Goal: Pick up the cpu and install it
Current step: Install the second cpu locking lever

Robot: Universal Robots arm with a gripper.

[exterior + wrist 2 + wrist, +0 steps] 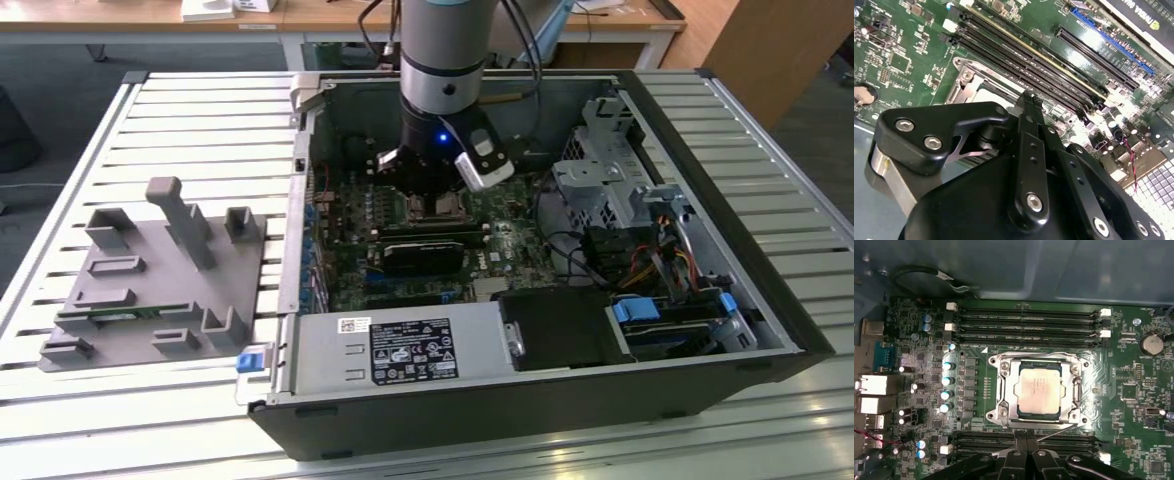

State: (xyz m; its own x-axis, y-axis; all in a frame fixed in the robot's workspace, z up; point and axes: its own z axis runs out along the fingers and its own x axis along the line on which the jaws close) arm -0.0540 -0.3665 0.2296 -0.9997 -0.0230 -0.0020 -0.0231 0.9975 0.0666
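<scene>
In the open case (747, 300) on the bench (200, 110), the cpu (1039, 390) sits seated in the socket (1004, 390). Fingers (1026, 460) closed, empty, just above the socket. Grey tray (147, 290) holds a memory stick (127, 314).

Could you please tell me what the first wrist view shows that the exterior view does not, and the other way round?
The first wrist view shows the cpu lying flat inside the socket frame, silver top up, with a coin battery off to one side. The exterior view shows the whole open computer case on a slatted table, the grey tray at the exterior view's left, and the arm reaching down over the board. Both show the green motherboard and the pincer close beside the socket.
</scene>
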